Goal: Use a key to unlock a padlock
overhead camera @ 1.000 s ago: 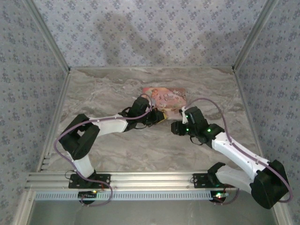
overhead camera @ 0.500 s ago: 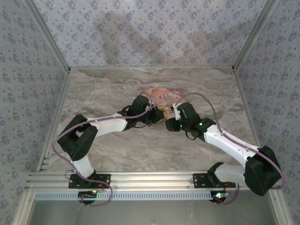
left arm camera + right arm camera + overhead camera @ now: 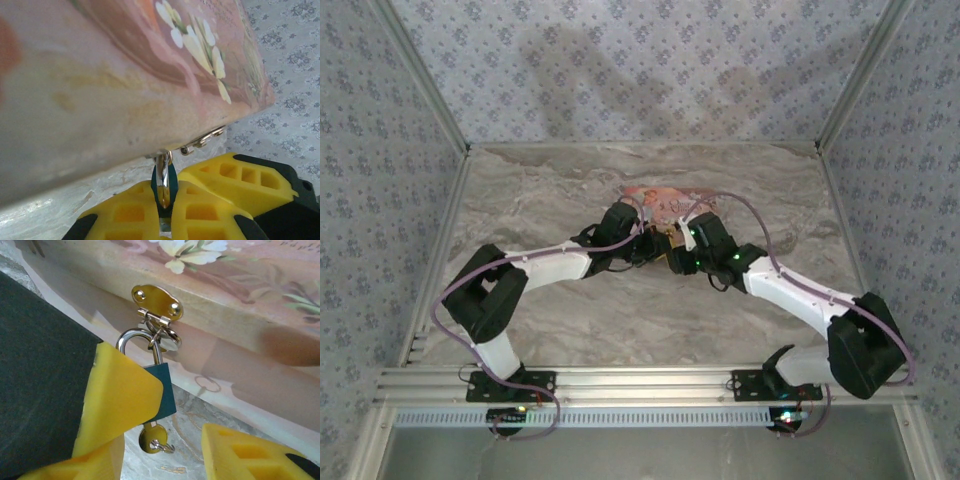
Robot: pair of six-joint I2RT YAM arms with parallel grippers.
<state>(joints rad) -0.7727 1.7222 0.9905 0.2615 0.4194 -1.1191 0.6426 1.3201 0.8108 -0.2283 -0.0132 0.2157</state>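
From above and behind the arms, both arms are reaching in toward the middle of the marble counter [image 3: 550, 190]. They are meeting at the near edge of a pink flowered box [image 3: 665, 200] lying toward the far side. The left tool [image 3: 653, 248] is pointing in from the left and the right tool [image 3: 680, 258] from the right, and the two are sitting just beside each other. The padlock is too small to make out there.

At the left wrist, the left tool [image 3: 164, 202] is gripping the padlock [image 3: 172, 181]. Its yellow fingers [image 3: 120, 215] are pressing in on both sides of the teal body with no gap left. The silver shackle [image 3: 162, 172] is rising from between them to the lower edge of the box [image 3: 100, 100]. The brass hasp [image 3: 202, 142] is hanging just off that edge.

At the right wrist, the padlock [image 3: 165, 387] is hanging by its shackle [image 3: 135, 337] from the ring of the hasp [image 3: 155, 301] on the front wall of the box [image 3: 240, 295]. One yellow finger [image 3: 120, 395] of the left tool is covering the left half of the teal body. The key [image 3: 149, 437] is sitting in the bottom of the lock, with a small key ring [image 3: 162, 445] dangling from it. The right tool [image 3: 162, 455] is standing half open, holding nothing. Its fingers [image 3: 240, 455] are spreading to either side, with the key in the gap between them.
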